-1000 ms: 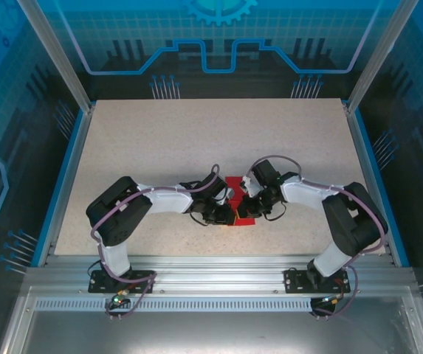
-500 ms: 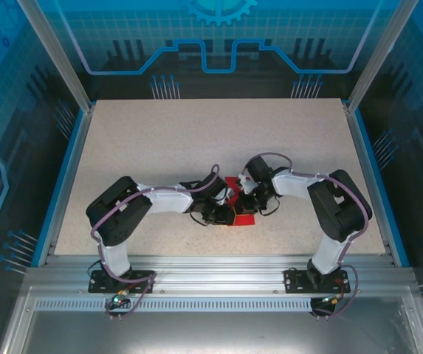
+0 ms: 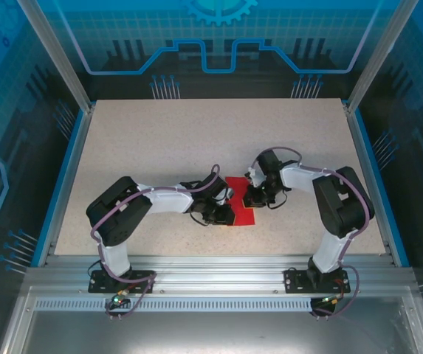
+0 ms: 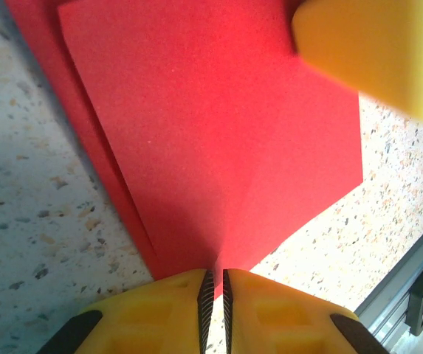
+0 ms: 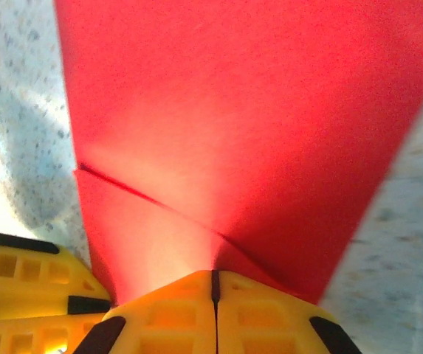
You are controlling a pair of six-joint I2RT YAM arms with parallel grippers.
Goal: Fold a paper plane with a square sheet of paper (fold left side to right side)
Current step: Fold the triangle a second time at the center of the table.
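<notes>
The red square sheet of paper [image 3: 238, 193] lies mid-table, creased into a layered, pointed shape like a half-made paper plane. My left gripper [image 3: 226, 212] sits at its near left edge. In the left wrist view the jaws [image 4: 215, 284] are closed to a thin slit on the paper's [image 4: 211, 133] point. My right gripper [image 3: 252, 198] is at the paper's right side. In its wrist view the jaws [image 5: 212, 276] are pressed together where the creases of the paper [image 5: 248, 110] meet. A yellow fingertip [image 4: 373, 51] of the right gripper hovers over the sheet's right edge.
The speckled tabletop [image 3: 218, 133] stretches far beyond the paper. A metal rail [image 4: 418, 284] runs along the near edge close to the left gripper. Blue-edged side rims [image 3: 71, 169] and enclosure posts [image 3: 377, 59] bound the table.
The right gripper has shifted right and slightly away from the left one, so more red paper shows between them. The left arm has stayed put.
</notes>
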